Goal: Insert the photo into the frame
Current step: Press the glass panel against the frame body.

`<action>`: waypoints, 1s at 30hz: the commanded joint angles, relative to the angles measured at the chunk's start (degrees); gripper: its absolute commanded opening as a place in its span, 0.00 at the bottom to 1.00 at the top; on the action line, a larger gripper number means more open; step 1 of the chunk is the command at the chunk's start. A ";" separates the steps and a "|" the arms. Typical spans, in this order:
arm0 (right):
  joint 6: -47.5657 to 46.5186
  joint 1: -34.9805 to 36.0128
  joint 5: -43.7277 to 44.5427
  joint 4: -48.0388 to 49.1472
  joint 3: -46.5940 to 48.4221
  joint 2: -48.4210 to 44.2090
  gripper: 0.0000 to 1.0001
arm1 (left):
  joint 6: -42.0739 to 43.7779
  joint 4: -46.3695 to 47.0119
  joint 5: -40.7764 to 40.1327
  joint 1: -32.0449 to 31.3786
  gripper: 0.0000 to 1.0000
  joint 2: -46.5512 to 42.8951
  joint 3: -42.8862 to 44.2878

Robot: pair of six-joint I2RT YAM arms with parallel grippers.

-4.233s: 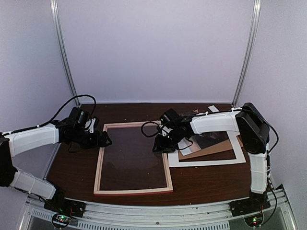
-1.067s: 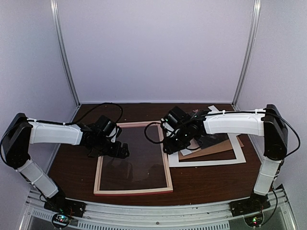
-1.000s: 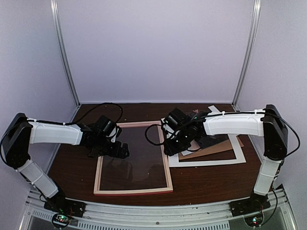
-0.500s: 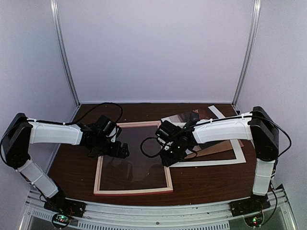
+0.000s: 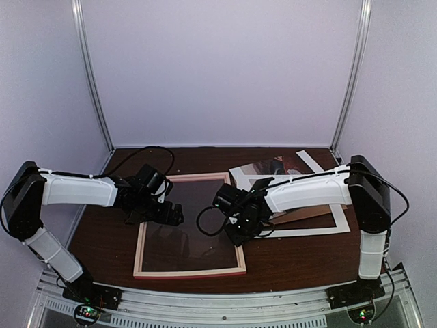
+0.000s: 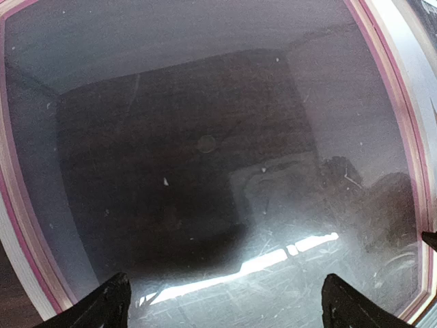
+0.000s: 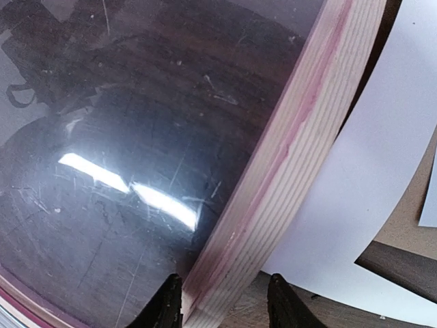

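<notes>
Straddling the right bar of the frame along its near half, the right tool is part-spread; whether it is clamped cannot be told. The left tool is spread wide above the clear sheet. The photo is laid beyond the frame's far right corner.

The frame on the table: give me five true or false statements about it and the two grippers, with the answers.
1. The frame lies flat with its pale wood back facing up. True.
2. The left gripper is shut on the frame's left bar. False: it stands open above the clear sheet inside the frame.
3. The right gripper has one finger on each side of the frame's right bar. True.
4. The photo sits inside the frame. False: only the clear sheet shows in the opening, with the dark table seen through it.
5. A white mat lies on the table to the right of the frame. True.
</notes>
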 commanded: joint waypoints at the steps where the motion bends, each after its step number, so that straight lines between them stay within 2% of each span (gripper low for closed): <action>1: 1.04 1.24 3.05 -2.00 1.23 1.77 0.42 | -0.52 0.59 -0.37 -0.35 0.98 -1.06 0.48; 15: 1.01 1.49 4.01 -2.95 0.84 -1.33 0.43 | -0.67 0.61 -0.48 -0.35 0.98 -1.82 -0.44; 22: 2.58 1.49 -1.97 -0.81 -2.85 -5.06 0.45 | -0.60 0.46 -0.75 -0.35 0.98 -1.99 -0.20; 30: 4.44 2.46 -4.94 1.19 -6.69 -6.40 0.45 | -0.44 0.45 -0.82 -0.35 0.98 -1.88 0.03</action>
